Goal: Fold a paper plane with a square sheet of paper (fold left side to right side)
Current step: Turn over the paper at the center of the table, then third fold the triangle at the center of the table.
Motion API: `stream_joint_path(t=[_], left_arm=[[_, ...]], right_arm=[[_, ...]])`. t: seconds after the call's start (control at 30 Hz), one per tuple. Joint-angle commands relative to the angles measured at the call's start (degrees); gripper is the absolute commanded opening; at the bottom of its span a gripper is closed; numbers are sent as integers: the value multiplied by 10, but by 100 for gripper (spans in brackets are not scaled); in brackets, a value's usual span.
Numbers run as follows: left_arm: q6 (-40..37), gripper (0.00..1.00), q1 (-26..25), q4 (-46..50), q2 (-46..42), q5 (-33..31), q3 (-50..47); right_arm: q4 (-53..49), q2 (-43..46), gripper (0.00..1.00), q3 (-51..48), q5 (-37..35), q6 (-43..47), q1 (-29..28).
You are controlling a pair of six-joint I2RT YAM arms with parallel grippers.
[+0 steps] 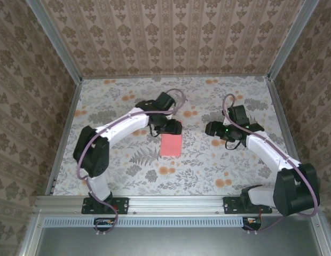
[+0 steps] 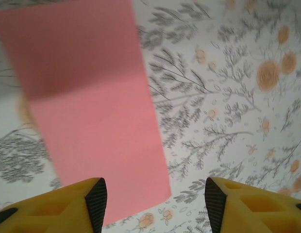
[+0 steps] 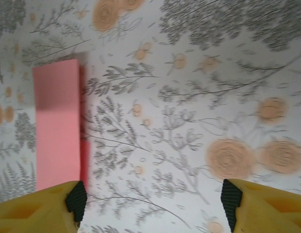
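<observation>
Handling thin pink paper (image 1: 171,145) calls for care: light, limp, quick to crease or slide on the flowered table (image 1: 123,176). Lies flat near the middle, doubled into a narrow rectangle, just under the left gripper (image 1: 166,127) and well apart from the right gripper (image 1: 213,128). Best pinched at a free edge or corner. Both pairs of fingers spread, holding nothing. Far edge covered by the left gripper from above; cannot tell which long side carries the crease; both wrist views blurred.

No legible text, no labels or brands, no numbers or signs
</observation>
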State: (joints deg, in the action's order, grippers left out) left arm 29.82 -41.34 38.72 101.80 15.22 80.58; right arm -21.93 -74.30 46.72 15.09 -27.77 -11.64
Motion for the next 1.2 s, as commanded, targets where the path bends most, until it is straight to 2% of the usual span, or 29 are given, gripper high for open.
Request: stream_joint_path(t=[0.0,0.13,0.3,0.63,0.87,1.17], left_arm=[[28,59,39,-59,-25,56,-64],[43,60,79,-98,-37,87,-123],[46,62,93,-110,-26,99,-157],[65,67,95,-142,3,123,-186],[73,70,94,-153,24,138,-188],[81,71,88,-168,42,158,-185]], right_arm=[[77,-41,72,4,65,-39,-33],[126,-119,67,39,71,-63,-79],[165,-213,64,107,76,-72,-121],[201,-364,59,229,109,-76,-131],[174,-414,57,270,103,-63,-131],[177,-414,57,257,100,-58,-131]])
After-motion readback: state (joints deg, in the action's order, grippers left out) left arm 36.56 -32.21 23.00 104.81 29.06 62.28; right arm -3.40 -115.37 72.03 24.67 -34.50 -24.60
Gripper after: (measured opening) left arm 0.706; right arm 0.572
